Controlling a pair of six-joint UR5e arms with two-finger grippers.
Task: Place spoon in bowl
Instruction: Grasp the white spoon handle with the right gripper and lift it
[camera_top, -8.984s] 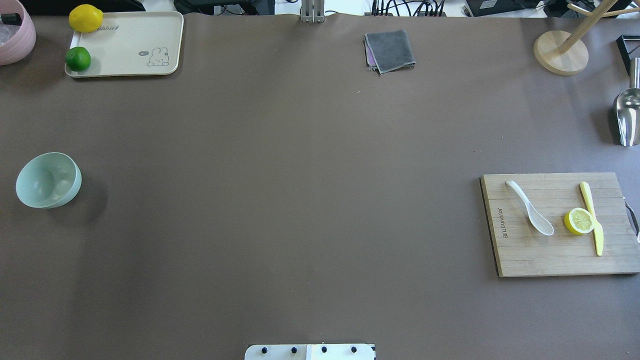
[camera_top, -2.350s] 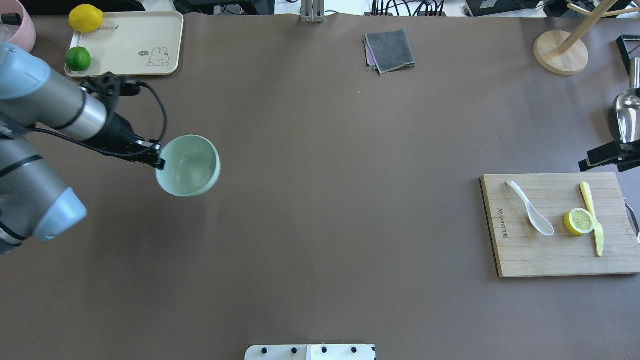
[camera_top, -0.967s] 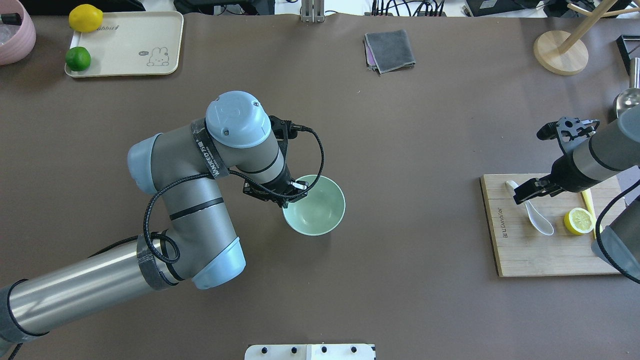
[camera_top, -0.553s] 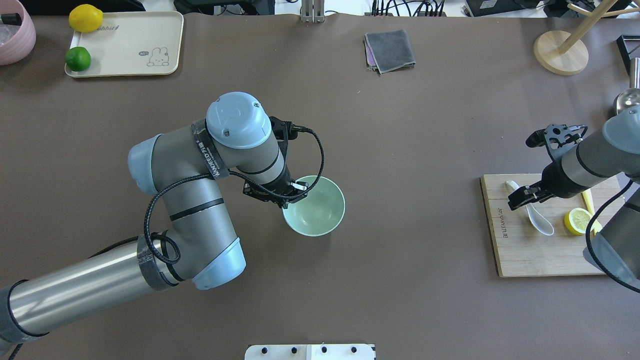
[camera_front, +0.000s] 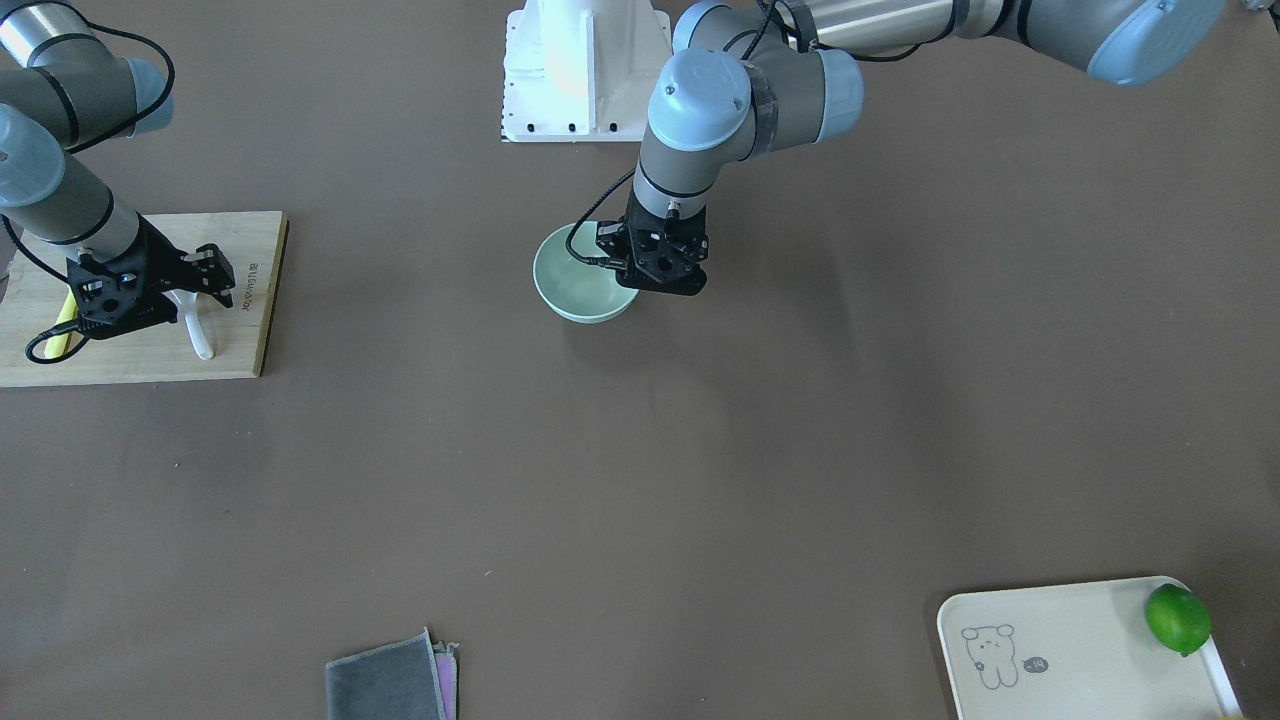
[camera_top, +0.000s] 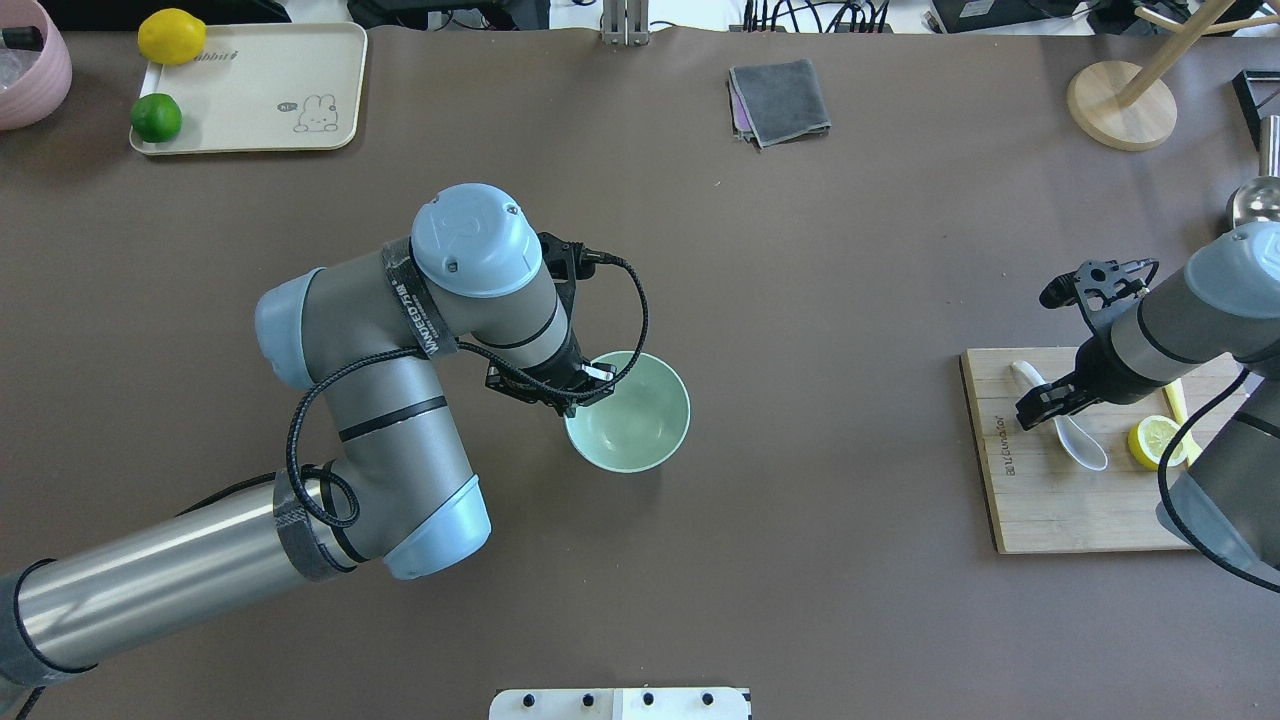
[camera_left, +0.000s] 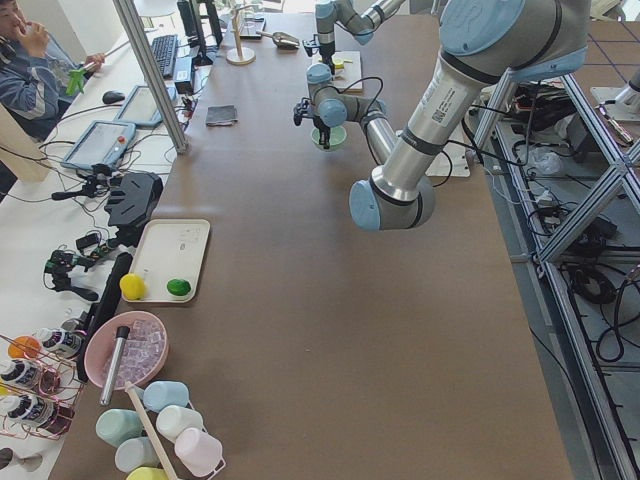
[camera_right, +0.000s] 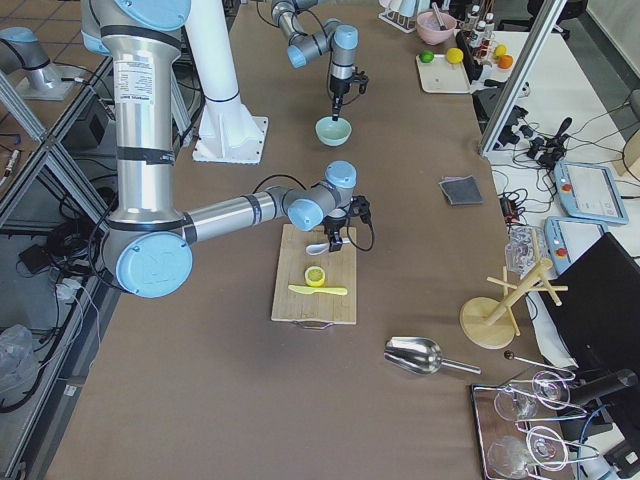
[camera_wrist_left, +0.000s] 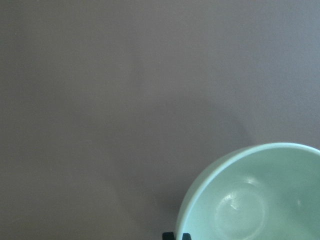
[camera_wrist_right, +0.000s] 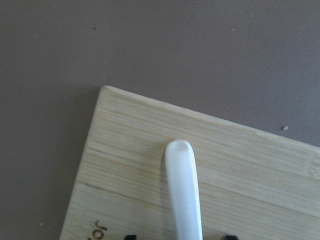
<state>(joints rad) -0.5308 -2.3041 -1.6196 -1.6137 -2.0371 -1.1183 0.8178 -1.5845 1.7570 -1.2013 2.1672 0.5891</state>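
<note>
Where right pincer (camera_top: 1037, 406) gapes, spoon (camera_wrist_right: 184, 192) handle lies between.

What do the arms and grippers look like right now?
Silver-grey tubes, pale blue joint caps. The left arm has a white-lettered black band and looping black cable; the right arm also trails one. Left gripper and right gripper: black, angular, two-fingered.

You've got the left arm (camera_top: 385, 440) & right arm (camera_top: 1180, 320) in silver-grey tube w/ pale-blue joint caps, plus a black band w/ white lettering on the left. A black cable (camera_top: 645, 305) loops round each wrist. The left end effector (camera_top: 572, 403) & right end effector (camera_top: 1028, 415) are black, and the base plate (camera_top: 620, 703) is white w/ dark screws.
</note>
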